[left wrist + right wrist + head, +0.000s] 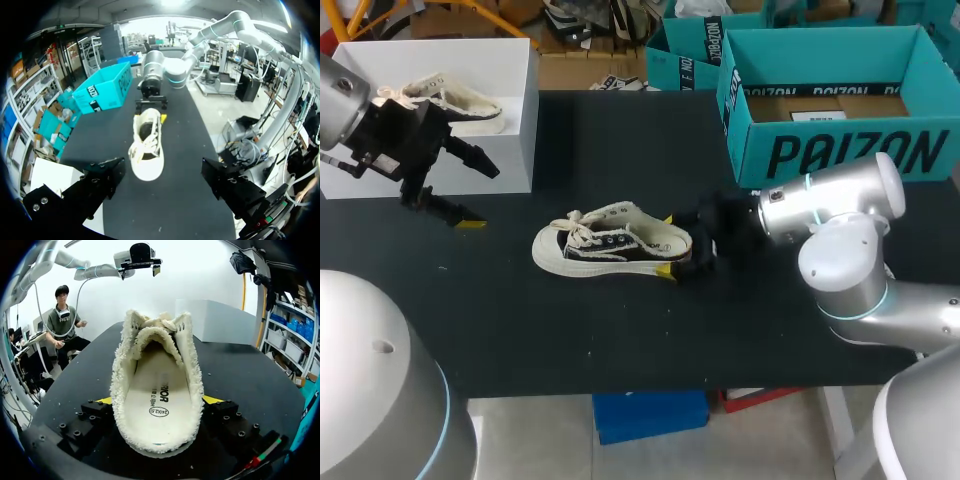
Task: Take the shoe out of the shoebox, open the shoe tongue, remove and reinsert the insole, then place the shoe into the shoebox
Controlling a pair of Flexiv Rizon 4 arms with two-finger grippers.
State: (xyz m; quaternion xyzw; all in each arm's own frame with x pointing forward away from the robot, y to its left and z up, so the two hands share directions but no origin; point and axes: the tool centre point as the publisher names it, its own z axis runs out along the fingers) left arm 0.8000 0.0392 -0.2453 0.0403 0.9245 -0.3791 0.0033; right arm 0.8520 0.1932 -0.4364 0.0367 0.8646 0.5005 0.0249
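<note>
While the sneaker (605,245) lies on the bench (620,330) | right gripper (666,244) clamps its heel | left gripper (482,196) spread wide, beside white shoebox (515,140)

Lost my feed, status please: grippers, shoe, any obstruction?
Left gripper open, above table beside white shoebox. Right gripper shut on shoe heel; shoe on table, insole in. Nothing between shoe and shoebox.
</note>
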